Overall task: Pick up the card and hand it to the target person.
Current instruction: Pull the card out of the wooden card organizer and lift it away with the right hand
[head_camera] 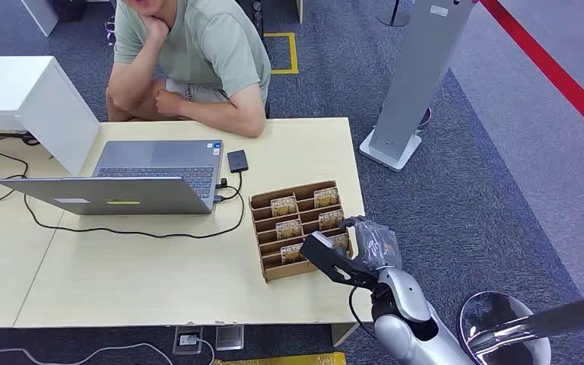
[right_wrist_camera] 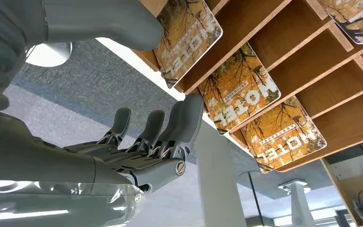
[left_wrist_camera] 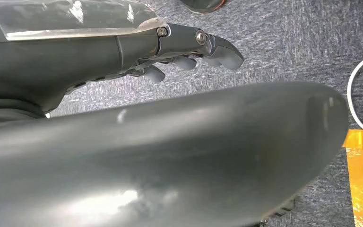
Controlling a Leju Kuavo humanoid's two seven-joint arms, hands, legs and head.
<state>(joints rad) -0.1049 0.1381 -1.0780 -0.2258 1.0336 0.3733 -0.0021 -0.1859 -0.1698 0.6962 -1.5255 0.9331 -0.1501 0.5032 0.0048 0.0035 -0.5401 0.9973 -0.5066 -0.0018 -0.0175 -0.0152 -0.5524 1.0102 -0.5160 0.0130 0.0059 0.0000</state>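
Light wood counter [head_camera: 160, 281] on grey carpet w/ red barrier belt above it; a person [head_camera: 190, 53] sits at far side, elbows on it. Open laptop [head_camera: 133, 179] and small black drive [head_camera: 237, 160] on counter. Brown card rack [head_camera: 298, 228] near the right edge, hotel cards [right_wrist_camera: 238, 87] standing in its slots. Right hand [head_camera: 365, 247] just beside rack, fingers apart, holding nothing. Left hand [left_wrist_camera: 189, 52] over carpet, fingers wide open.

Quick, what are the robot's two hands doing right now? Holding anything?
Left hand: fingers wide open, holding nothing.
Right hand: open beside the card rack, holding nothing yet.
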